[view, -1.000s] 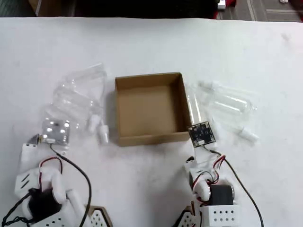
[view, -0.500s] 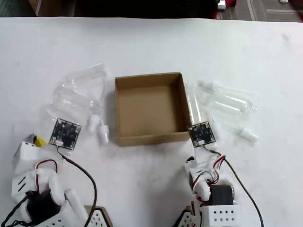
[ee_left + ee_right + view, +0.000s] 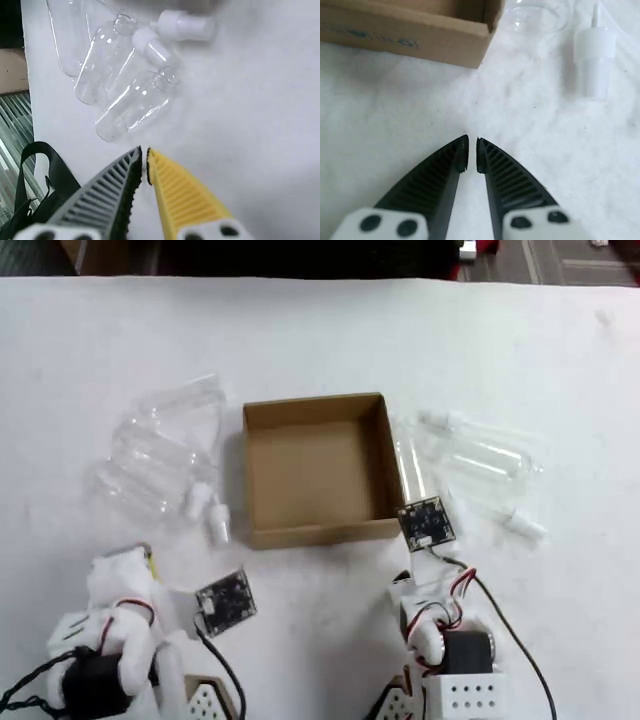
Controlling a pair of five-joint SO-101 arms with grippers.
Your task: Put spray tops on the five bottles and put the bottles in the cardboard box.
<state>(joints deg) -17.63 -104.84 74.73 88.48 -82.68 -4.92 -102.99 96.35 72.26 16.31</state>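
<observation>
Several clear bottles (image 3: 160, 455) lie without tops to the left of the open cardboard box (image 3: 315, 465), and more bottles (image 3: 480, 465) lie to its right. White spray tops rest near each group, two (image 3: 217, 520) on the left and others (image 3: 525, 525) on the right. My left gripper (image 3: 145, 160), with grey and yellow fingers, is shut on nothing just short of the left bottles (image 3: 132, 100) and two spray tops (image 3: 185, 26). My right gripper (image 3: 471, 150) is shut and empty over bare table in front of the box corner (image 3: 420, 30), with a spray top (image 3: 593, 62) beyond it.
The left arm (image 3: 110, 640) sits at the front left of the white table and the right arm (image 3: 445, 640) at the front right. Open tabletop lies between them in front of the box. The table's far edge runs along the back.
The left arm has pulled back from the left bottles and turned, so its wrist camera board now sits lower and to the right. The right arm has stayed still.
</observation>
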